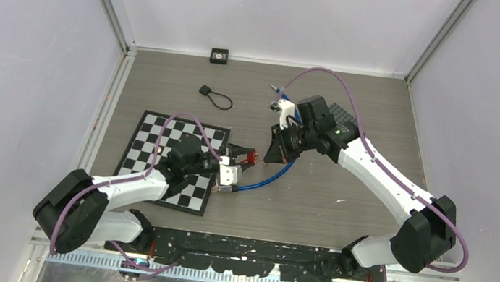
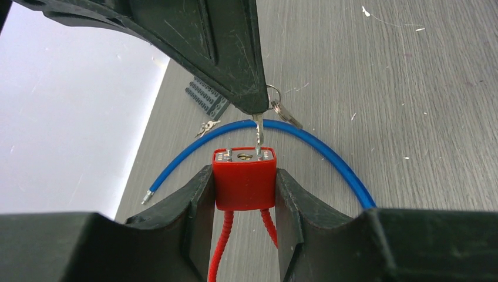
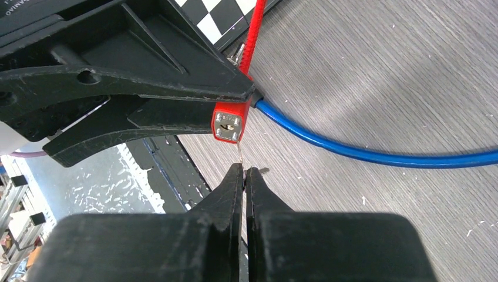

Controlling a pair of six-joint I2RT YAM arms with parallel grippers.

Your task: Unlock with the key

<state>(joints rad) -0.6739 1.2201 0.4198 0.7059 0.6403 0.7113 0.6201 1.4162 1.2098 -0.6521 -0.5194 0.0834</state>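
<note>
A red padlock [image 2: 244, 182] with a red cable shackle sits between the fingers of my left gripper [image 2: 244, 176], which is shut on its sides, keyhole face pointing away. My right gripper [image 3: 244, 170] is shut on a small silver key [image 2: 258, 132]. The key's blade points at the lock's metal face and its tip is off to the side of the keyhole, not in it. A ring with a second key [image 2: 285, 113] hangs beside the right fingers. In the top view both grippers meet at mid-table, left gripper [image 1: 241, 160], right gripper [image 1: 273, 151], with the padlock [image 1: 253, 157] between them.
A blue cable [image 1: 267, 180] curves on the table under the grippers. A checkered board [image 1: 151, 150] lies under the left arm. A black tag with a loop [image 1: 213, 94], a small black square [image 1: 219, 55], a grey studded plate [image 2: 205, 97] and loose keys [image 2: 207, 126] lie farther back.
</note>
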